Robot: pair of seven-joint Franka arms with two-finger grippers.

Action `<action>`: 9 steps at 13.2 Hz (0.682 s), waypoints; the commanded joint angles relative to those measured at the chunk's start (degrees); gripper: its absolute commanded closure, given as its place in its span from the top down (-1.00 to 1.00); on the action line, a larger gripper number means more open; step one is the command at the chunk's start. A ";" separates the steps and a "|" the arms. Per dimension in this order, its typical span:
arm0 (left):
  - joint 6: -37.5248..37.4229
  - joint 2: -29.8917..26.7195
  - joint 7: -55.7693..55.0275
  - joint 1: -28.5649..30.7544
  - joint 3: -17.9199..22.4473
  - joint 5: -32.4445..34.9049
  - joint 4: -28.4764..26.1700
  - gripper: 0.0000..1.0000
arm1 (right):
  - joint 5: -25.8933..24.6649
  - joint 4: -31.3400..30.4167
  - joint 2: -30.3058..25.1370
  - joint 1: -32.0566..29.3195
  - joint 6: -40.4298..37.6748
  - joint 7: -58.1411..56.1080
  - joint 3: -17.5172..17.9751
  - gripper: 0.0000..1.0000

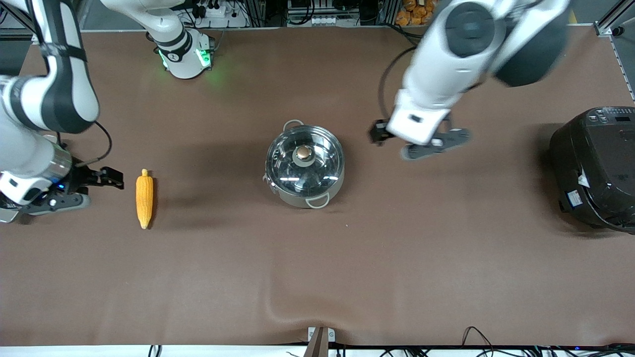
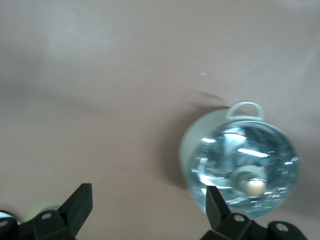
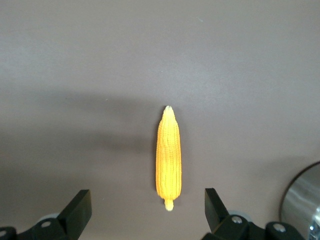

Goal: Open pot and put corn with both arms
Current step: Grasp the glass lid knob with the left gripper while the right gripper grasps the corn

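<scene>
Lid [image 1: 304, 157] sitting on pot [image 1: 303, 196]; you are hovering spread left pincer [image 1: 378, 134] beside pot, spread right pincer [image 1: 113, 178] beside corn [image 1: 144, 198]. Next: descend on knob [image 1: 303, 153].

front view looks steeply down from high across the table [image 1: 317, 277], robot bases up at 12 o'clock, whole surface in shot. left wrist view looks down from close above, pot [image 2: 240, 167] at its 4 o'clock. right wrist view looks down from close above the corn [image 3: 168, 160], another metal rim clipping 4 o'clock. front and left wrist views share the pot; front and right wrist views share the corn.
</scene>
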 commanded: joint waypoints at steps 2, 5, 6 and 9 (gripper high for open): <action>5.92 7.69 -13.31 -7.32 1.26 -0.29 3.86 1.00 | -0.55 -1.51 2.88 -0.56 4.60 -6.38 -0.34 1.00; 10.41 12.26 -22.19 -12.68 2.57 1.37 3.86 1.00 | -0.38 -3.34 6.31 -0.92 10.12 -8.51 -0.34 1.00; 11.21 12.97 -23.00 -13.83 3.19 1.55 3.86 1.00 | -0.38 -5.36 6.58 -0.92 13.54 -8.60 -0.34 1.00; 14.28 15.96 -26.69 -15.41 3.46 1.64 3.86 1.00 | -0.29 -7.92 10.35 -0.92 21.11 -11.92 -0.34 1.00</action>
